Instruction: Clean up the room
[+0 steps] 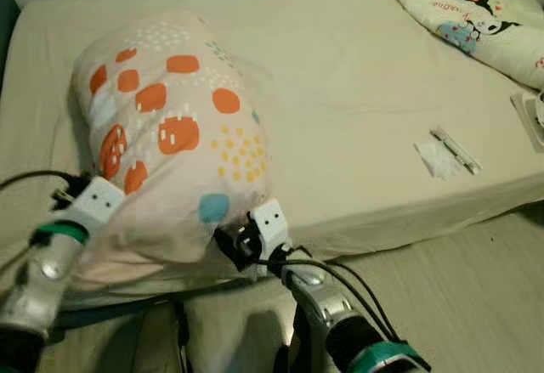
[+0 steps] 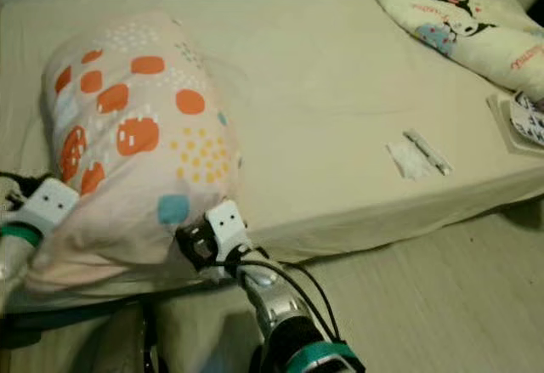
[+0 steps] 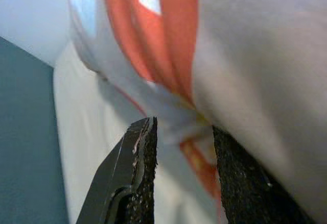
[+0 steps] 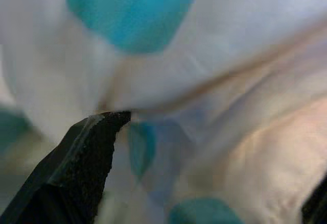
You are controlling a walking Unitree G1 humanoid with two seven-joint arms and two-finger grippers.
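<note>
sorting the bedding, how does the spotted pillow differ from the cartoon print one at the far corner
The spotted pillow carries orange, yellow and teal dots; the cartoon pillow has black-and-white characters on cream. The spotted pillow sits at the bed's near left edge, bunched up between the left end effector and right end effector; the cartoon pillow lies untouched at the far right corner, partly out of frame. Both are soft, pale and rest on the beige bed.

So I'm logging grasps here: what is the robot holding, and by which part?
Nothing; the left gripper and right gripper are both open at the pillow.
</note>
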